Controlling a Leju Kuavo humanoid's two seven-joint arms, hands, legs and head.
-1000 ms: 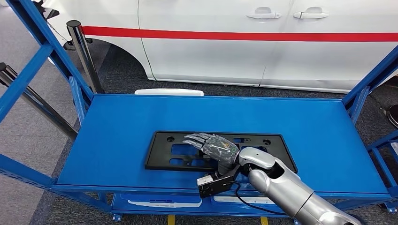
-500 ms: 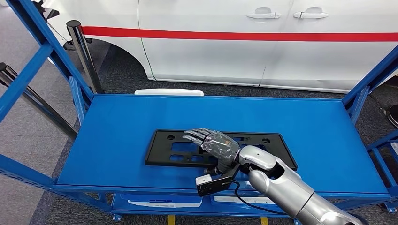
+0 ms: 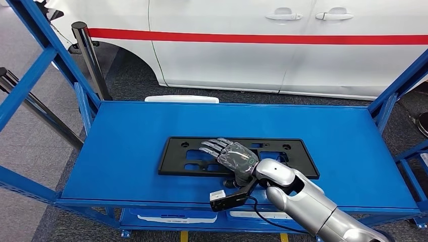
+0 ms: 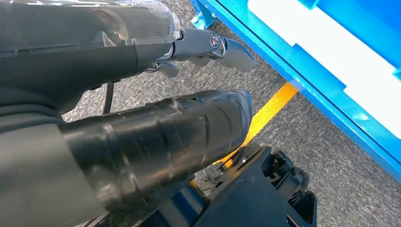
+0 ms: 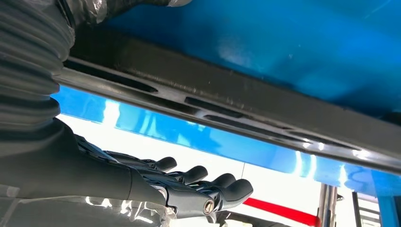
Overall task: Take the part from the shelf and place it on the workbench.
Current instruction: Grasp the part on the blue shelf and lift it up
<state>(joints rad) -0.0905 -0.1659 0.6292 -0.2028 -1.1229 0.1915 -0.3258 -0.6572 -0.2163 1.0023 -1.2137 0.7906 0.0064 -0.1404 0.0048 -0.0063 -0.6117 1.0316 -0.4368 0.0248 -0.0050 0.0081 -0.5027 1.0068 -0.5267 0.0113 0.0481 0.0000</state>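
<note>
The part is a flat black plate (image 3: 298,156) with cut-outs, lying on the blue shelf top (image 3: 126,146) near its front edge. My right hand (image 3: 233,155) reaches in from the lower right and lies over the plate's middle with its fingers stretched out. In the right wrist view the plate (image 5: 227,101) runs between the thumb side and the dark fingers (image 5: 203,187), and its near edge sits in the hand. The fingers stand a little off the plate's top. My left hand (image 4: 142,127) hangs low beside the shelf and holds nothing, its fingers apart.
A white car (image 3: 252,60) with a red stripe stands close behind the shelf. Blue uprights (image 3: 35,55) frame both ends, and a dark post (image 3: 91,58) stands at the back left. White parts (image 3: 171,216) lie on the lower shelf. A yellow floor line (image 4: 272,106) runs under the frame.
The plate has slid a little away from me across the shelf, and my right hand has moved with it. Nothing else has moved.
</note>
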